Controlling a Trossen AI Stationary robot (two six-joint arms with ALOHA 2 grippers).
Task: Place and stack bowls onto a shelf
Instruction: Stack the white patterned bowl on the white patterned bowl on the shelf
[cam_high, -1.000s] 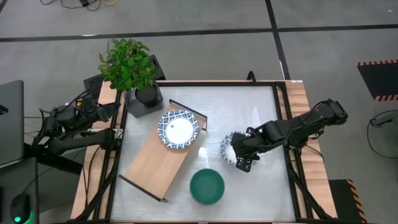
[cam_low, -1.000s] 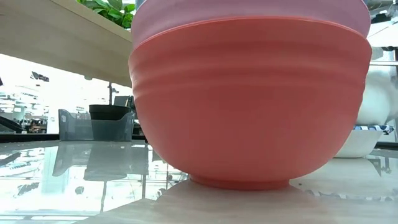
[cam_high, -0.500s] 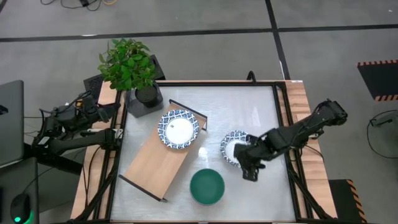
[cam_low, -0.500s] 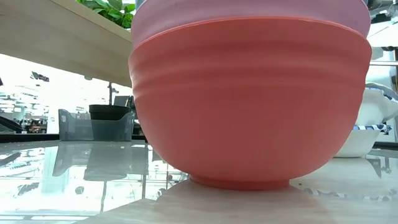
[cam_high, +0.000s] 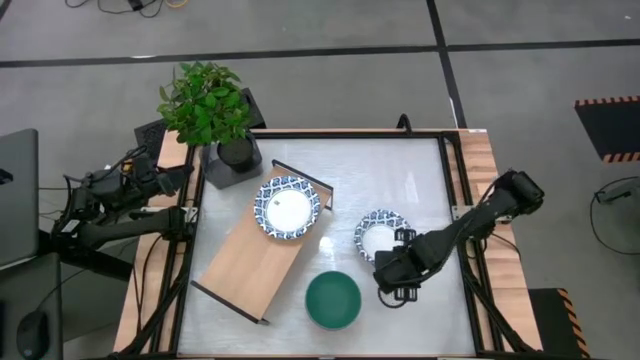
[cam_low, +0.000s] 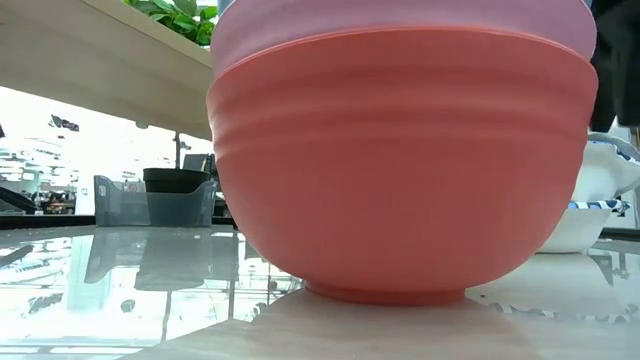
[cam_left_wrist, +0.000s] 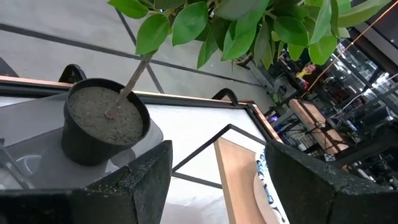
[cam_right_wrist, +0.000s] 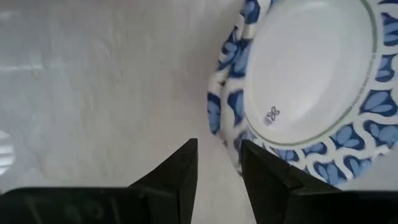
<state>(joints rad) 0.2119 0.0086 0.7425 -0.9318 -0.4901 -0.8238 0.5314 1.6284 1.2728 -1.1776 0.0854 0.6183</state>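
- Right gripper: low over the table, just beside the near rim of a blue-and-white bowl; in the right wrist view its fingers stand close together with only a narrow gap, and nothing lies between them (the bowl's rim sits just beyond the tips, apart from them).
- Blue-and-white bowl: resting on the table, right of the shelf and above the green bowl in the high view.
- Second patterned bowl: seated on the shelf's far end, near the potted plant.
- Green bowl: nested in the pink bowl, just off the shelf's near end.
- Red bowl, with a pink bowl nested in it: fills the low view, close to that camera.
- Left gripper: held off the table's left edge, facing the plant pot; its fingers spread wide, holding nothing.
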